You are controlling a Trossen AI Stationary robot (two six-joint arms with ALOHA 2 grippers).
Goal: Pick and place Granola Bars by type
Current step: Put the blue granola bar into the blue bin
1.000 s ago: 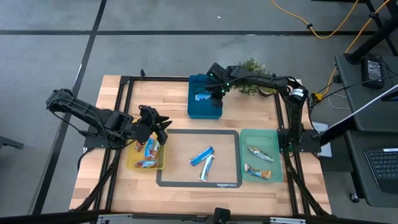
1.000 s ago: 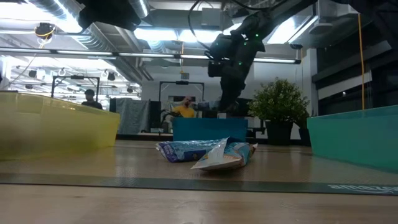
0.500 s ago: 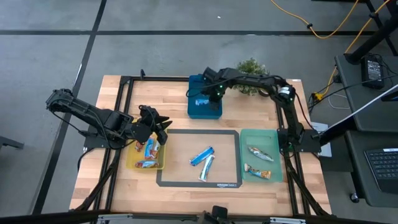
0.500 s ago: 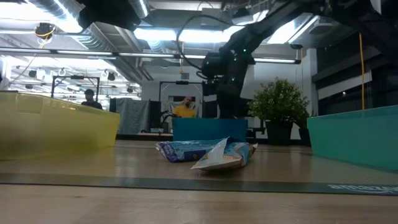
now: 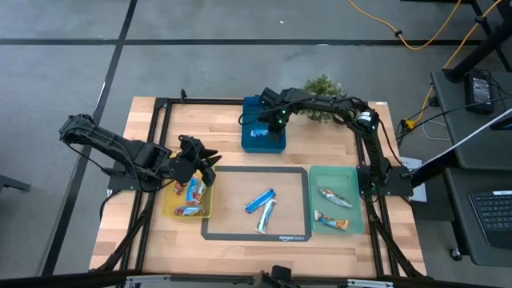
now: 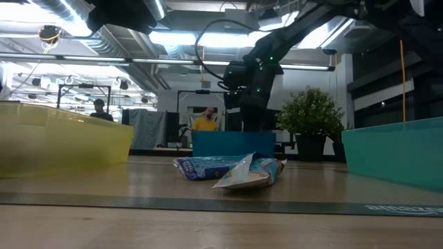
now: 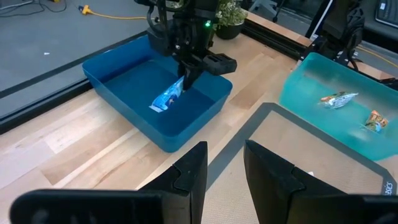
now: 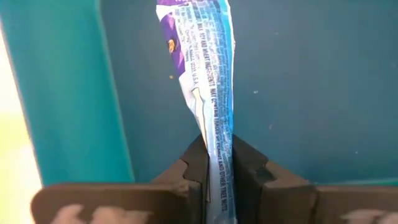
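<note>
From my remote station, starting at the left side of the wooden table (image 5: 144, 112), I saw the left gripper (image 5: 206, 166) hovering at the far edge of the shallow yellow plastic tray (image 5: 170, 210). Its two dark fingers (image 7: 191, 172) stood a little apart with nothing between them. In that yellow tray lay silvery granola bars with red and orange print (image 5: 190, 192).

Moving toward the middle, a dark-bordered rectangular mat (image 5: 254, 237) lay on the table, and on it rested two shiny blue-and-white wrapped granola bars (image 5: 262, 204), lying just beside each other at an angle. In the low view the same pair (image 6: 228, 170) sat crumpled in front of the blue tray.

Behind the mat, at the far side of the table, stood a deep blue plastic tray (image 5: 248, 144). The right gripper (image 5: 266, 120) reached over it from the right, its arm stretched across the table. The claw was pinching one end of a blue-and-white wrapped granola bar (image 8: 202, 68), the wrapper squeezed flat between the two fingers (image 8: 249, 168). In the left wrist view that bar (image 7: 166, 98) hung down into the blue tray, its lower end at or near the tray floor; I could not tell whether it touched.

A small green potted plant (image 5: 322, 85) stood just right of the blue tray. Furthest right sat a teal plastic tray (image 5: 352, 171) holding two silvery bars with orange and brown print (image 5: 334, 197), one nearer the far side and one nearer the front.
</note>
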